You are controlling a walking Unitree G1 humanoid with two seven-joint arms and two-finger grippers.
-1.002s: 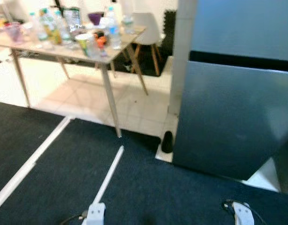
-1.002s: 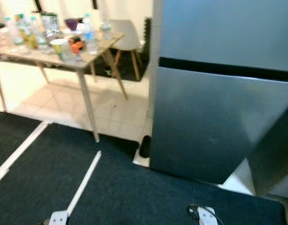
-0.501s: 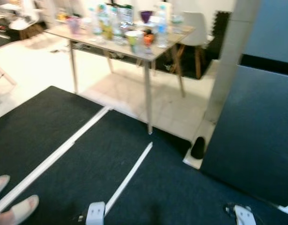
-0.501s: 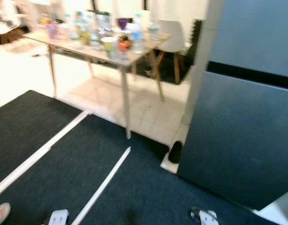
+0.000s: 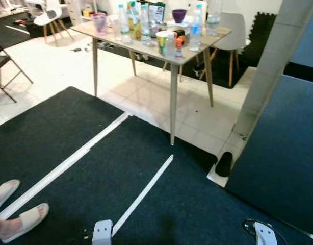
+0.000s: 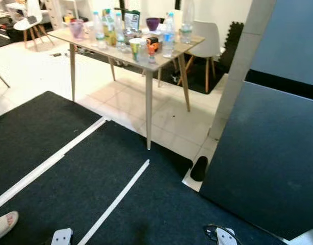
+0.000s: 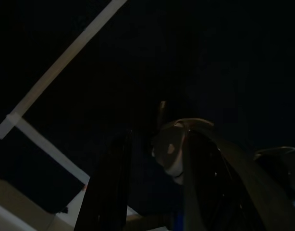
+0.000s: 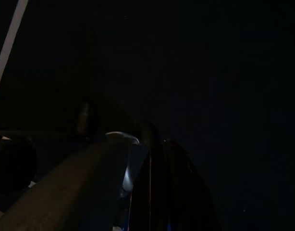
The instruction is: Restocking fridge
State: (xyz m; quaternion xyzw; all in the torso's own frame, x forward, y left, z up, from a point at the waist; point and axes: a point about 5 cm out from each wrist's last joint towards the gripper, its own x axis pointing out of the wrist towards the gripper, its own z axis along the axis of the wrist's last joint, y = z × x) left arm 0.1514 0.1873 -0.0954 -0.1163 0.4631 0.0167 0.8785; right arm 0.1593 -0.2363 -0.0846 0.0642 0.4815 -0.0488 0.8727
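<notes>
Head views: the fridge (image 6: 263, 153), doors closed, is seen on the right; bottles (image 5: 196, 34) and cups awaiting restocking are grouped on the table (image 5: 189, 51) beyond the dark mat (image 5: 70, 148). A person's sandalled feet (image 5: 16, 217) are cut off at the edge.

Left wrist view: the left gripper (image 7: 152, 192) is seen slightly parted, empty.

Right wrist view: the right gripper (image 8: 159, 187) is seen closed, holding nothing; the surroundings are too dark to make out.

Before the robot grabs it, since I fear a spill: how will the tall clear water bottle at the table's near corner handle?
The water bottle looks tall and narrow, so probably tippy. Clear smooth plastic may be slippery. Cups crowd beside it.
</notes>
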